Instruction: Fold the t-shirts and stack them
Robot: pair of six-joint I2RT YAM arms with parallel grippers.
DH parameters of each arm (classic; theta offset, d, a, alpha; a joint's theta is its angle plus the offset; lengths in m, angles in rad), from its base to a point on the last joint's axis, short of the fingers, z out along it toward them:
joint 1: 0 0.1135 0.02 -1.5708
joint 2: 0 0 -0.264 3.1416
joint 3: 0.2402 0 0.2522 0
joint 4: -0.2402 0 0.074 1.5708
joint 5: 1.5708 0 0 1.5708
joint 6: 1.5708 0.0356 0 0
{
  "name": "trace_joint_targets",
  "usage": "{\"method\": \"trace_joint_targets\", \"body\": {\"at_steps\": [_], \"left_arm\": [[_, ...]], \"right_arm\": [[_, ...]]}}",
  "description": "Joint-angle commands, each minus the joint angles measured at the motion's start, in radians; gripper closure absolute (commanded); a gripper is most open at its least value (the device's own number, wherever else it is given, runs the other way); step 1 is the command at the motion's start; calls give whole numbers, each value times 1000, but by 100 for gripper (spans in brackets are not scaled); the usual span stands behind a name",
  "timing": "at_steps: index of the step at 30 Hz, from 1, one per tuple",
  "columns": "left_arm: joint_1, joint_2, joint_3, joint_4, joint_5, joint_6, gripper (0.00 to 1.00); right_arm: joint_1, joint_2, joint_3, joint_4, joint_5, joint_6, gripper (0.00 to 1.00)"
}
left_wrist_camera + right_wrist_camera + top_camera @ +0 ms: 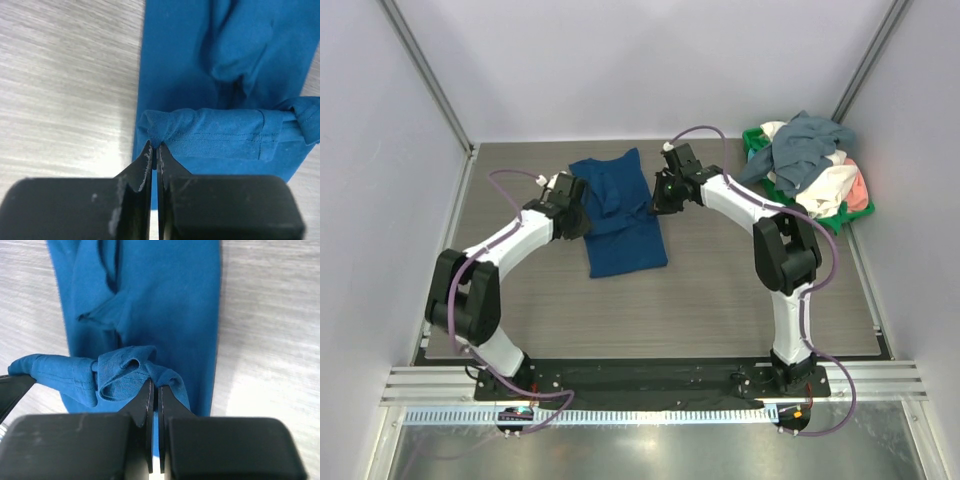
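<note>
A dark blue t-shirt (pixel 623 222) lies as a long folded strip in the middle of the table. My left gripper (pixel 582 207) is shut on its left edge, pinching a bunched fold of cloth (pixel 200 132) lifted off the strip. My right gripper (pixel 658 198) is shut on the right edge, pinching a gathered fold (pixel 127 372). Both hold the same lifted band across the shirt's middle. More t-shirts, grey-blue (pixel 804 148), white and salmon-pink (pixel 858 188), lie piled at the back right.
The pile of shirts sits in a green plastic basket (pixel 756 140) at the back right corner. The wood-grain table (pixel 720 300) is bounded by white walls and a metal rail at the near edge.
</note>
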Motion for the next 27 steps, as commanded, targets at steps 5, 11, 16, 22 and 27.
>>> {"method": "trace_joint_targets", "body": {"at_steps": [5, 11, 16, 22, 27], "left_arm": [[94, 157, 222, -40, 66, 45, 71], [184, 330, 621, -264, 146, 60, 44], [155, 218, 614, -260, 155, 62, 44], [49, -21, 151, -27, 179, 5, 49], [-20, -130, -125, 169, 179, -65, 53]], "right_arm": [[-54, 185, 259, -57, -41, -30, 53], [-129, 349, 743, -219, -105, -12, 30], [-130, 165, 512, -164, -96, -32, 27], [3, -61, 54, -7, -69, -71, 30], [109, -36, -10, -10, -24, -105, 37]]}}
